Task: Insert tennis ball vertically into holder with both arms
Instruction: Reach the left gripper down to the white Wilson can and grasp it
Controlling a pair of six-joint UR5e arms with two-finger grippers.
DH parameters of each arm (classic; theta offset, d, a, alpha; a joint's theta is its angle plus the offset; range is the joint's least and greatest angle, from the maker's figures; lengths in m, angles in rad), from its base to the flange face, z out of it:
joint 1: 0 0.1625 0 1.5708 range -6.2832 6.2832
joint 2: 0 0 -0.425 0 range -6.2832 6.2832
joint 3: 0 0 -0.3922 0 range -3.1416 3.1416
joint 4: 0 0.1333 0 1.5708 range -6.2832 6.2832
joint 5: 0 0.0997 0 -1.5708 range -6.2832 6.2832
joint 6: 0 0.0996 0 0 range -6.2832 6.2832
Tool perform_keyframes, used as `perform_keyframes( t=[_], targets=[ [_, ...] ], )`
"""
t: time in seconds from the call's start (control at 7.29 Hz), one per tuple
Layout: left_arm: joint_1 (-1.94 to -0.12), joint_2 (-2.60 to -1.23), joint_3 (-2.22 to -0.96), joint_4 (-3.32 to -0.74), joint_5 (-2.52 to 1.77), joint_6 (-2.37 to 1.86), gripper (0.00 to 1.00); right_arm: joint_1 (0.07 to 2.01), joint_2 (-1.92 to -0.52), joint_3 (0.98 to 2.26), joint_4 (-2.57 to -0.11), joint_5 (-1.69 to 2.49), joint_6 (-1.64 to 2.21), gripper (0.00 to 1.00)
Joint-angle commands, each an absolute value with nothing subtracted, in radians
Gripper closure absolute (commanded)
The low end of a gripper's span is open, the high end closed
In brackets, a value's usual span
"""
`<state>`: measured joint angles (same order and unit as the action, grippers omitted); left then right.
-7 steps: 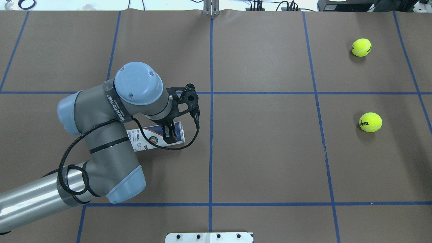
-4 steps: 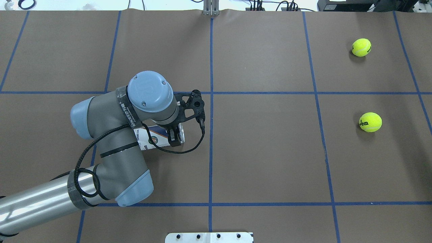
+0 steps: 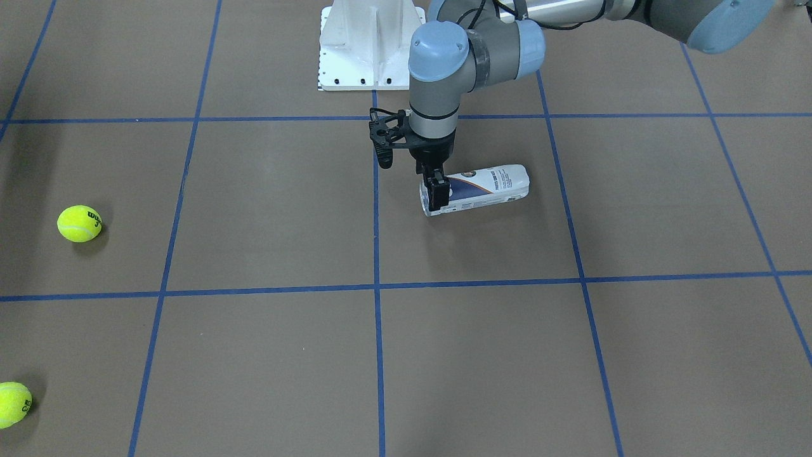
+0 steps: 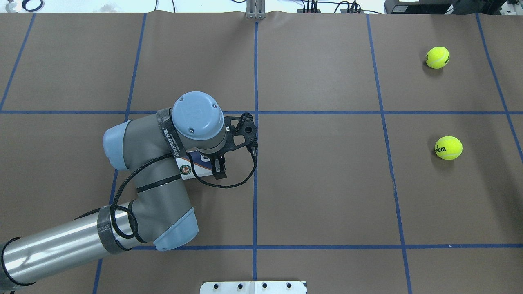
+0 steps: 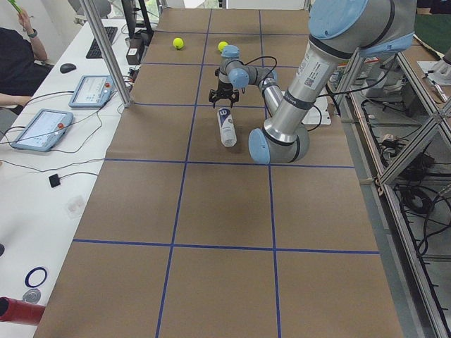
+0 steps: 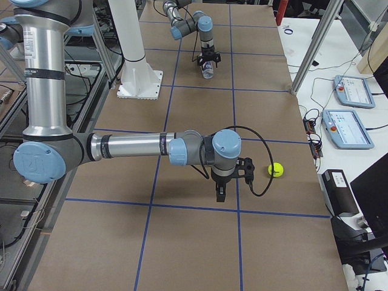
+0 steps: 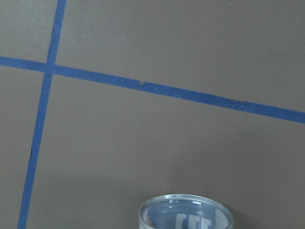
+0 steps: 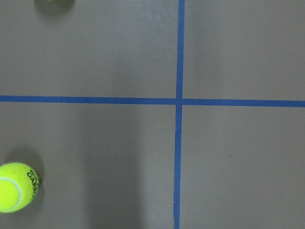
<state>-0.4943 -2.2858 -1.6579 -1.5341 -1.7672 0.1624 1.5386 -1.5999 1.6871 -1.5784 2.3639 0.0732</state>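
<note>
The holder, a clear can with a white and navy label, lies on its side on the brown table; it also shows in the overhead view. My left gripper points down over the can's open end, one finger on each side of it, and looks open. The can's clear rim shows at the bottom of the left wrist view. Two tennis balls lie far to the right. My right gripper hangs above the table beside one ball; I cannot tell whether it is open or shut.
The white pedestal base stands at the robot's side of the table. Blue tape lines mark a grid. One ball shows at the lower left of the right wrist view. Operator tablets lie on the side bench.
My left arm has moved to the right along the can toward its open end. The can and both balls have stayed where they were.
</note>
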Motion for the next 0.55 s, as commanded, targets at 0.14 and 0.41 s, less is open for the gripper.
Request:
perform_keyframes(
  t=[0.14,0.41],
  targets=[
    [-0.482,-2.287,-1.632,-1.535,-1.766,0.16,0.01,1.539,-1.605,1.686,-1.578,2.364,0.072,0.01],
    [-0.482,-2.289,-1.579,-1.603,-1.766,0.16,0.01,1.539,-1.605,1.687,-1.578,2.364,0.074,0.01]
  ],
)
